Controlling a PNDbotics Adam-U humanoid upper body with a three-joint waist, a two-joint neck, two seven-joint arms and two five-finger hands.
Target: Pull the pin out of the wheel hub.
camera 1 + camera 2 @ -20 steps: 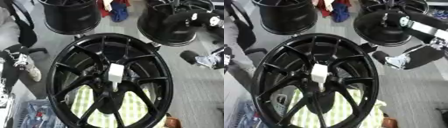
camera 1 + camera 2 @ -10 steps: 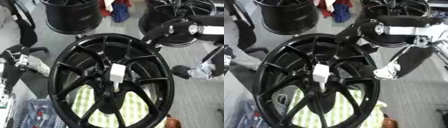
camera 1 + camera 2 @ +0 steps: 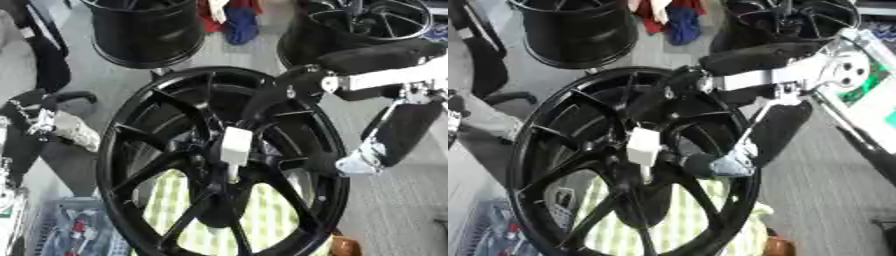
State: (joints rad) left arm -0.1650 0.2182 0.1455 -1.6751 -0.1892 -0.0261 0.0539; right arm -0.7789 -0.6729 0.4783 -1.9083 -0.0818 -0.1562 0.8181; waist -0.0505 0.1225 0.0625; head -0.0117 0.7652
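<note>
one white pin [image 3: 236, 145] in one hub [image 3: 219, 165], just below right hand [image 3: 651, 102]; grip unclear.

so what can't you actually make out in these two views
- Right hand: one finger is black against the black wheel in both eye views, so its tip cannot be made out.
- Pin: only the white top shows; the lower end disappears into the dark hub centre.
- Whether the hand touches the pin: unclear in both views.
- Left hand: only partly seen, at the left edge.
- Tray contents, lower left: blurred, cut by the edge.
</note>
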